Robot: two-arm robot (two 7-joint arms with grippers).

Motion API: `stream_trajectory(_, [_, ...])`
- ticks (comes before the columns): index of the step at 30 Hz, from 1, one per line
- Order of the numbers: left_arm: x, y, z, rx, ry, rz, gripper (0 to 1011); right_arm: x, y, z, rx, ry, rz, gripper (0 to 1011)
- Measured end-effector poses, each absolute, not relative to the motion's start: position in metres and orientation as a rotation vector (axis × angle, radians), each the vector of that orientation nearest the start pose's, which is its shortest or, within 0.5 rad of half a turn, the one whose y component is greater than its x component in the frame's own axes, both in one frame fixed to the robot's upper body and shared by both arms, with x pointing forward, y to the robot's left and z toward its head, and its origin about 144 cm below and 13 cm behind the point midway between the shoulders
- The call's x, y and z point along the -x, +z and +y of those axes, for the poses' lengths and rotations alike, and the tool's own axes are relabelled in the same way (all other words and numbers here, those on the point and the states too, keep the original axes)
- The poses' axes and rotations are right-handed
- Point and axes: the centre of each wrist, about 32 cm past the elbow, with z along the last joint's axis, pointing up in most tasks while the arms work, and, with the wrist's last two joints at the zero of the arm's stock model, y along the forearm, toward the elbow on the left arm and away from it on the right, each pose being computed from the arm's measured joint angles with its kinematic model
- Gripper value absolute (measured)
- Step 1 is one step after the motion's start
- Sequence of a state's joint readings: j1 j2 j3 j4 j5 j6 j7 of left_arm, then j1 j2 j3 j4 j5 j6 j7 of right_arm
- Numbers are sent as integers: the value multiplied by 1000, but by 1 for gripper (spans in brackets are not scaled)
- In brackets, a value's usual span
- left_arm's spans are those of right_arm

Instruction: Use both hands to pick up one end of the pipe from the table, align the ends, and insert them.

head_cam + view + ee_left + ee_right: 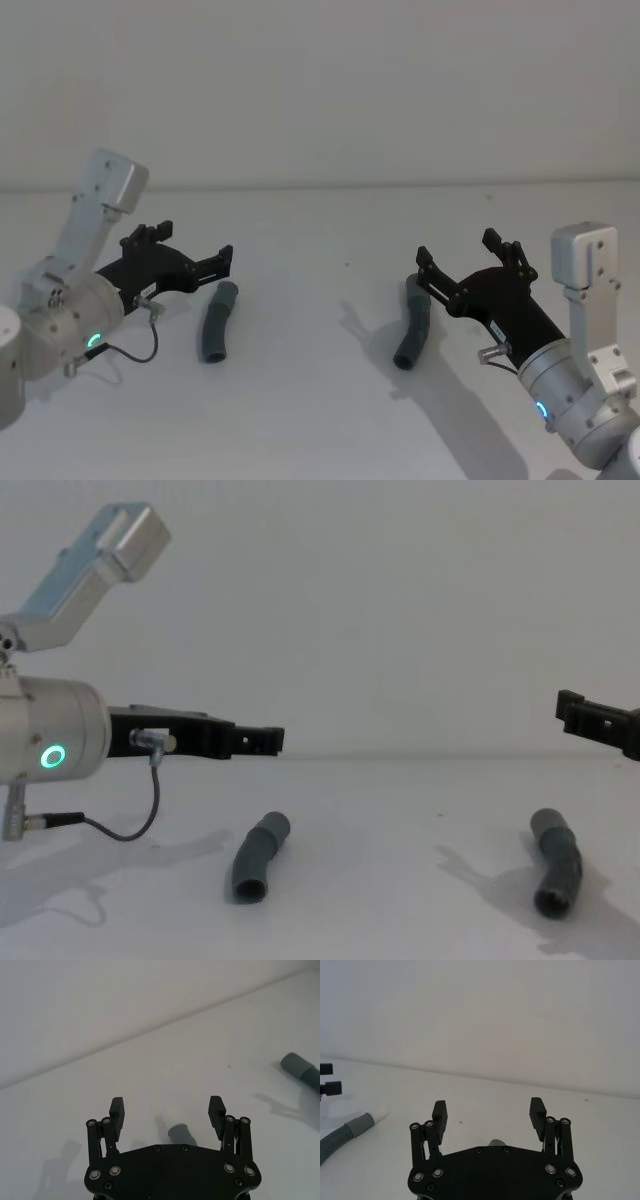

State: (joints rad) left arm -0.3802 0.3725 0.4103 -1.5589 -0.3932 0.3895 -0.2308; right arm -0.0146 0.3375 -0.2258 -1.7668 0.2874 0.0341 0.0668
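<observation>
**Item 1. Left gripper** [193, 242]: black, two-fingered, on a silver arm with a green glowing ring [52, 757]. It was at the left of the head view. In the chest view [262, 740] it reached in level from the left edge at mid-height, clear of the table. The jaws stood wide apart with nothing between them, as the left wrist view confirmed [167, 1107].

**Item 2. Right gripper** [457, 248]: black, two-fingered, at the right of the head view and at the right edge of the chest view [590, 718], raised off the surface. The jaws were spread wide and empty [489, 1109].

**Item 3. Left pipe piece** [215, 322]: dark grey, slightly bent. It lay flat on the table at lower left of centre in the head view, just below the left gripper's fingertips and untouched by them. A white tip [381, 1112] showed on one end in the right wrist view.

**Item 4. Right pipe piece** [412, 335]: dark grey and bent, with its open mouth toward the camera in the chest view [557, 875]. It lay at lower right of centre, beneath the right gripper's near finger, well apart from Item 3.

**Item 5. Table** [320, 430]: plain white, filling the lower half of the head view.
</observation>
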Motion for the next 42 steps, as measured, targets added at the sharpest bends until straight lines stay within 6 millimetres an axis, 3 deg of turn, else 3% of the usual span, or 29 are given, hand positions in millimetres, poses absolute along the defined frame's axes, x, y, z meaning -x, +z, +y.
stream_trajectory(8, [-551,1248,215,-279,935,111,1001,-443,1189,-237,-26,-1229,-75,1002])
stream_trajectory(15, [-555,1252,210,-300,926,142,1001,-443,1189,-237,-26,-1229,-75,1002])
stream_trajectory(30, [-542,1254,191,-333,949,182,1001,-443,1189,-237,-26,-1229,-75,1002])
stream_trajectory(42, [-529,1250,188,-395,989,200,1001,-443,1189,-237,-26,-1229,-75,1002])
